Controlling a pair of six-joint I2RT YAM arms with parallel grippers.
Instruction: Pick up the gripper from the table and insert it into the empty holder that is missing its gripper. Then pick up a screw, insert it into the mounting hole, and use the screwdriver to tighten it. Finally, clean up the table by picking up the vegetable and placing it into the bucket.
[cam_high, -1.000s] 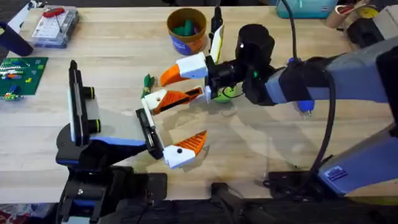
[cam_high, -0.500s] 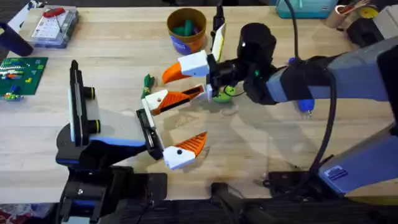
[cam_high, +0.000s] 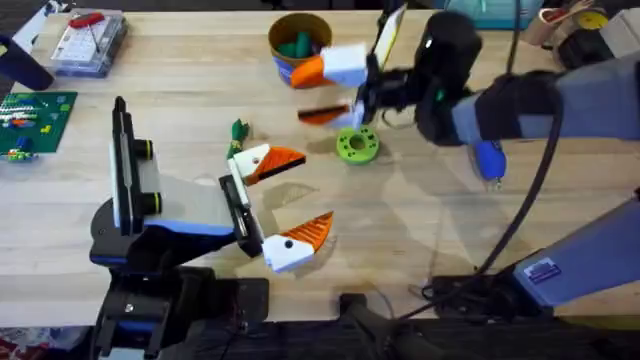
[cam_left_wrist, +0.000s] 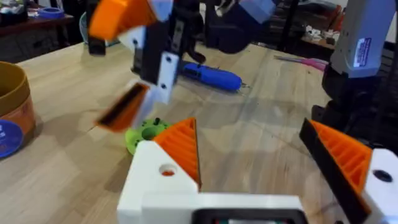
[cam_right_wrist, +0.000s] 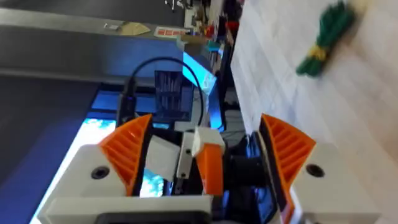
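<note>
Right gripper (cam_high: 303, 94) up beside bucket (cam_high: 278, 35), jaws wide, empty. Orange gripper (cam_high: 283, 159) seated in holder (cam_high: 250, 160), long axis across table (cam_high: 450, 230), tip toward green disc (cam_high: 357, 145); lower left of tool, apart. Bare wood rightward.
Left wrist: gripper (cam_left_wrist: 181, 144) tip up, tool (cam_left_wrist: 99, 71) beyond.
Right wrist: vegetable (cam_right_wrist: 323, 37) well off.

Green ring (cam_high: 357, 145) mid-table, clear parts box (cam_high: 88, 42) & green PCB (cam_high: 33, 118) far left
</note>
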